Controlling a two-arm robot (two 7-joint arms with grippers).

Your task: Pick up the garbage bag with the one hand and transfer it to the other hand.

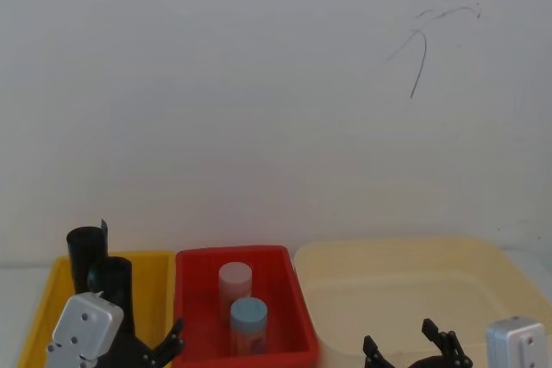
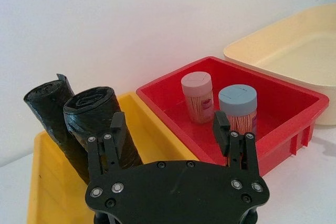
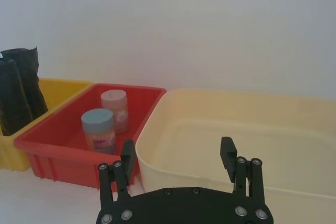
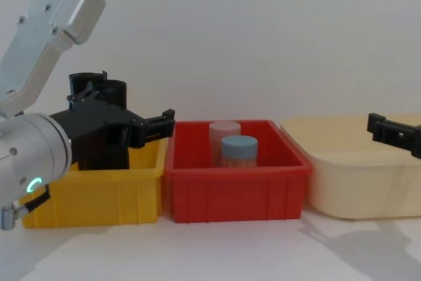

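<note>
Left gripper [image 2: 169, 124] sits low at the yellow bin [image 2: 47, 182], fingers [image 2: 116, 129] spread wide and holding nothing. The garbage bag [image 2: 93, 109] stands tilted in that bin, just beside the slimmer black roll [image 2: 44, 100], with one finger close in front of it. Right gripper [image 3: 177, 148] hangs at the cream tub [image 3: 262, 124], fingers wide and empty. The red bin [image 2: 294, 124] between holds a pink-lidded jar [image 2: 197, 95] and a blue-lidded jar [image 2: 237, 106].

**No readable text**

Nothing legible on any surface. Closest to print: a small reddish mark on the side of the pink-lidded jar [image 2: 197, 100], centre of the left wrist frame, too small to read as letters or a logo. Faint pinkish patterning on the blue-lidded jar [image 2: 238, 111] just beside it, equally illegible. Thin dark scribble [image 1: 420, 58] on the wall, upper right of the head frame, forming no letter.
</note>
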